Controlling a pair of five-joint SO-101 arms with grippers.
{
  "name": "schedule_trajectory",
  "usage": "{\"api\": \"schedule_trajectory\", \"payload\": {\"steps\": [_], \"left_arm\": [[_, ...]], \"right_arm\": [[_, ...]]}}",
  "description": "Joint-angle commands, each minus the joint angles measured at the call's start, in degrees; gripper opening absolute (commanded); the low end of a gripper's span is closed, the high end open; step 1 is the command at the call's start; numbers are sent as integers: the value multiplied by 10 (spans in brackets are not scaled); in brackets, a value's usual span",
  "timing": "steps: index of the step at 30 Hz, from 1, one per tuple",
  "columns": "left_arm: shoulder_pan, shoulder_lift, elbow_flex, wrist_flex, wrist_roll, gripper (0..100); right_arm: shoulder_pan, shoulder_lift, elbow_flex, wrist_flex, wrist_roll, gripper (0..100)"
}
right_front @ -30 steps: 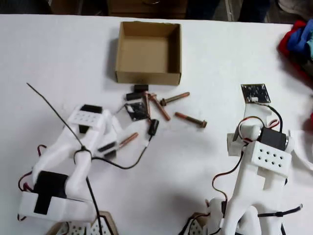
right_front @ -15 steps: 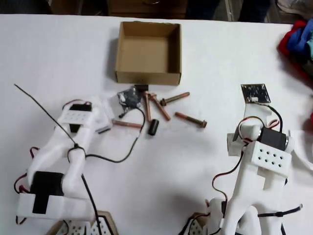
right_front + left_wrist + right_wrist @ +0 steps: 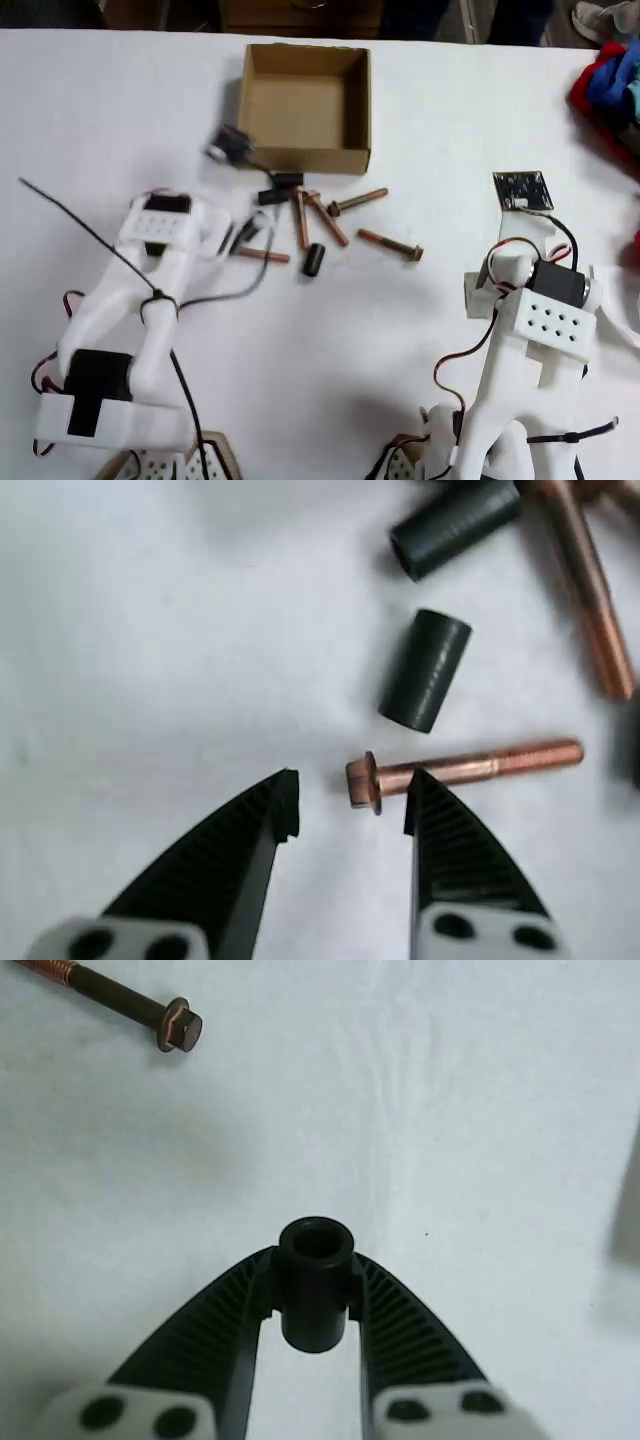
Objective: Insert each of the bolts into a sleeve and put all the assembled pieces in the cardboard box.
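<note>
Five bolts and five sleeves are out, with no bolt in a sleeve.
Five copper bolts (image 3: 327,218) lie loose on the white bench (image 3: 120,100), just in front of the cardboard box (image 3: 305,158) and not touching it. The nearest bolt (image 3: 470,768) has its head between the spread jaws of the left gripper (image 3: 352,795); I can't tell whether a jaw touches it. Four black sleeves (image 3: 314,260) lie among the bolts, two of them close to that nearest bolt. Off to the side, the right gripper (image 3: 314,1265) has its jaws clamped on a fifth sleeve (image 3: 316,1310), held upright over the bench.
</note>
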Motion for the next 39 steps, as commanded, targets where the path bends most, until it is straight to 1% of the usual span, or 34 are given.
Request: {"api": "schedule_trajectory", "payload": {"steps": [1,2,4,5,8,11,13,15,17,21,26,30,32,37,39], "left_arm": [[34,-6,-58,55,270,195],[50,-6,-58,62,288,195],[70,-5,-39,75,295,195],[77,-5,-26,62,304,195],[88,-6,15,17,389,195],[90,-5,28,-16,473,195],[89,-5,29,-30,518,195],[89,-4,29,-43,547,195],[90,-4,29,-55,561,195],[90,20,29,-50,575,195],[90,70,23,7,576,195],[88,101,22,7,577,195],[86,120,12,-4,577,195],[85,178,-32,3,591,192],[88,187,-44,22,589,190]], "right_arm": [[7,-19,-4,-6,-1,22],[7,-19,-4,-6,-1,22],[7,-19,-4,-6,-1,22],[7,-19,-4,-6,-1,22],[7,-19,-4,-6,-1,22],[7,-19,-4,-6,-1,22],[7,-19,-3,-6,-1,22],[7,-19,-3,-6,-1,22],[7,-19,-3,-5,-1,22],[8,-19,-3,-3,-1,22],[8,-19,-3,-4,-1,22],[7,-19,-3,-6,-1,22],[7,-19,-3,-6,-1,22],[8,-19,-3,-3,-1,22],[8,-19,-3,-3,-1,22]]}}
